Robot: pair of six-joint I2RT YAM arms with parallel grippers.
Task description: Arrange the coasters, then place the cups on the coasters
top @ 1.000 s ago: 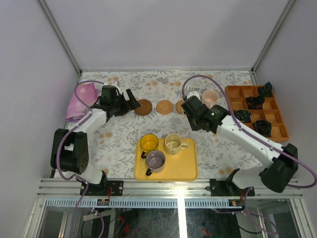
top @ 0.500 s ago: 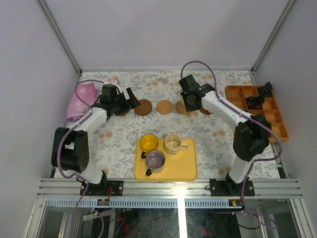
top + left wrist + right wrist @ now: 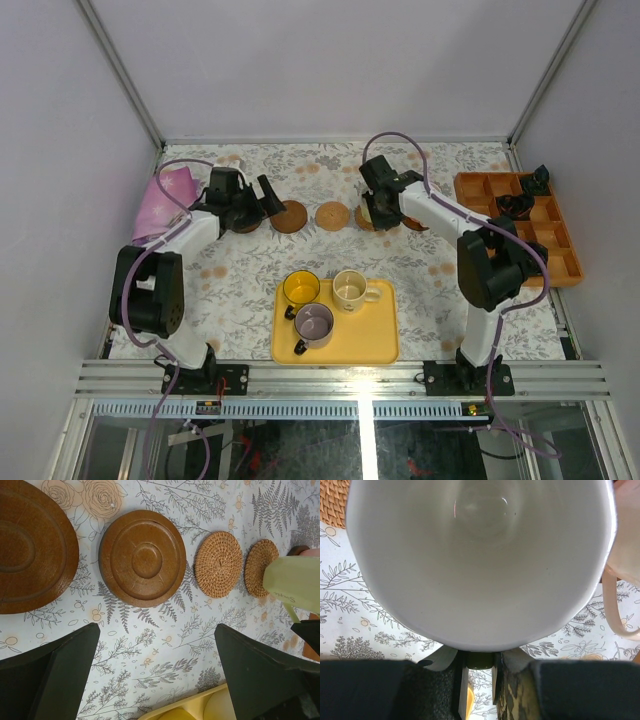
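Observation:
Five coasters lie in a row at the back: two dark brown [image 3: 30,550] [image 3: 142,557], two tan woven [image 3: 218,564] [image 3: 260,567], and one dark one far right, mostly hidden. My right gripper [image 3: 480,661] is shut on the handle of the pale green cup [image 3: 480,555], which is held just above the right tan coaster's [image 3: 366,216] edge. The pink cup [image 3: 626,555] stands right beside it. My left gripper [image 3: 156,630] hangs open over bare cloth near the dark coasters. The yellow [image 3: 301,288], cream [image 3: 350,290] and purple [image 3: 314,323] cups stand on the yellow tray [image 3: 375,340].
An orange divided tray [image 3: 560,268] with small black objects sits at the right edge. A pink cloth [image 3: 163,200] lies at the back left. The right arm [image 3: 440,212] stretches across the back right.
The right arm has folded in toward the back, carrying the green cup slightly farther back and left. It now hides the pink cup from above. The left gripper has barely moved.

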